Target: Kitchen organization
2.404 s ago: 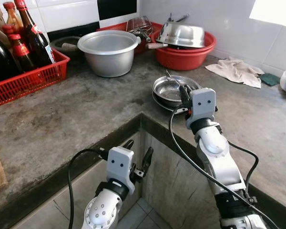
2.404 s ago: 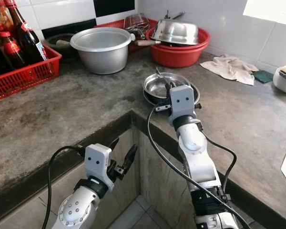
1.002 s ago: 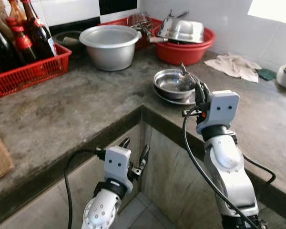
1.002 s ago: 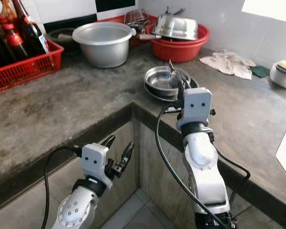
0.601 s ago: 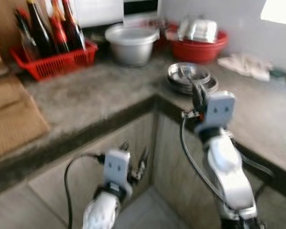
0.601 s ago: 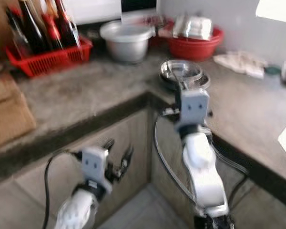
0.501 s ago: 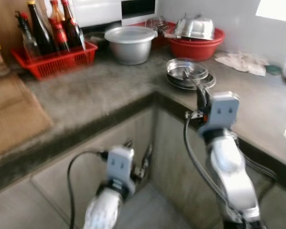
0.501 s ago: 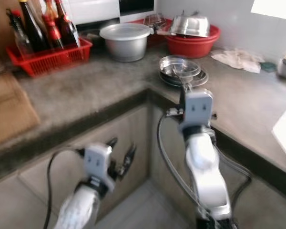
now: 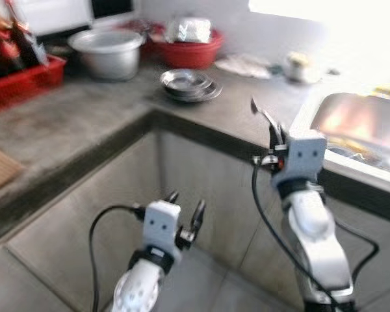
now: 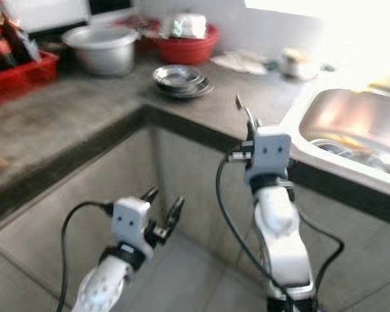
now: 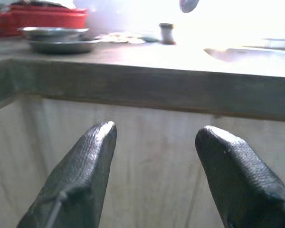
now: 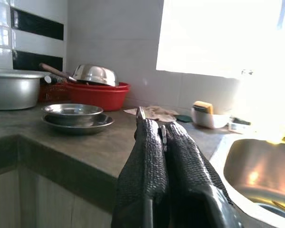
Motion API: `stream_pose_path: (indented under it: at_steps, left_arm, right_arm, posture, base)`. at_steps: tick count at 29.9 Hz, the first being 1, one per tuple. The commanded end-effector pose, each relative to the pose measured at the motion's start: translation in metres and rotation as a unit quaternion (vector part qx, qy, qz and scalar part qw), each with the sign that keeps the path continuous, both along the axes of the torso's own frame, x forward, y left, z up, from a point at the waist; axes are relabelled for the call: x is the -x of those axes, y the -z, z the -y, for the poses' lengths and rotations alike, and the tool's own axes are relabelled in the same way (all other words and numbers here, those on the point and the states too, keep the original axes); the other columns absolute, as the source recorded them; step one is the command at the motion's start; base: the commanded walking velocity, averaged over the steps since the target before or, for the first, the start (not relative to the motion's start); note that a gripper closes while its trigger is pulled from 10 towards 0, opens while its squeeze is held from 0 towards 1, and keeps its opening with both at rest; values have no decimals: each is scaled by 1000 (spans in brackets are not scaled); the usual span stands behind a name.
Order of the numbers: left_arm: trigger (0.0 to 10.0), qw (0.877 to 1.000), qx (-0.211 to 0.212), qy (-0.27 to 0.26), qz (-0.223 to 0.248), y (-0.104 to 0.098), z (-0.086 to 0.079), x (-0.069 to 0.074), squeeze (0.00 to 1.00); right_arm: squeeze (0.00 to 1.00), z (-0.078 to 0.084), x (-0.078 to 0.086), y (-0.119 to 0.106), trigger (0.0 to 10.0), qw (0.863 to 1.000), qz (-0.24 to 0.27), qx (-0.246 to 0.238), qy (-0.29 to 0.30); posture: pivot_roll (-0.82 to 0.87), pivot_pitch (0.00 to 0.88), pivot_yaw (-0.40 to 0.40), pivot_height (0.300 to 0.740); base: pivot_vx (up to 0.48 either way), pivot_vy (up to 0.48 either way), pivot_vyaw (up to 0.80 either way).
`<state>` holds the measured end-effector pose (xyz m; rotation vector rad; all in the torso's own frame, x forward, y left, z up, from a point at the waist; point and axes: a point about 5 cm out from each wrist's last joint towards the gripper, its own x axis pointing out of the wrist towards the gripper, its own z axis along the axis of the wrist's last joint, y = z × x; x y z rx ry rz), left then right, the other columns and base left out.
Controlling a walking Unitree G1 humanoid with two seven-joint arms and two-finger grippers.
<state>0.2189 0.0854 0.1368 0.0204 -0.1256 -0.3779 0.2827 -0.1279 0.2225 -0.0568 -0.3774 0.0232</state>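
The right gripper (image 9: 273, 135) is pinching a spoon (image 9: 262, 114) upright above the counter edge (image 9: 201, 133), the sink (image 10: 351, 123) lying at its 2 o'clock; the left gripper (image 9: 184, 211) is hanging low with fingers spread

My right claw (image 12: 156, 142) is pinched tight on a thin metal utensil (image 12: 140, 114), its tip poking up between my fingers (image 12: 145, 161). Beyond lie stacked steel bowls (image 12: 76, 115) on the table (image 12: 104, 147), a red basin (image 12: 100, 95), a cloth (image 12: 152, 112) and the sink (image 12: 261, 171).
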Motion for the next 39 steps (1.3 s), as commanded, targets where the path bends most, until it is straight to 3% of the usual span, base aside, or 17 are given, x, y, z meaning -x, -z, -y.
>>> stream_pose_path:
  at_steps: [1, 17, 29, 39]
  left_arm:
    - [10000, 1000, 2, 6, -5, 1, 3, 1, 0]
    - [10000, 1000, -8, 4, -8, 2, 3, 0, 0]
    - [10000, 1000, -7, 5, -10, 3, 3, 0, 0]
    - [10000, 1000, -4, 5, -12, 4, 3, -1, 0]
  right_arm:
    - [0, 2, 0, -3, 0, 1000, 4, 1, 5]
    - [0, 2, -1, -3, 0, 1000, 4, 3, 6]
    - [0, 1, -1, -5, 0, 1000, 12, 9, 6]
    - [0, 2, -3, -6, 0, 1000, 13, 9, 5]
  posture:
    - [45, 76, -41, 740]
    - [45, 73, -40, 740]
    - [47, 65, -42, 740]
    - [44, 54, -39, 740]
  base:
    - [-285, 0, -800]
    - [-51, -34, -150]
    - [330, -339, 0]
    - [455, 0, 0]
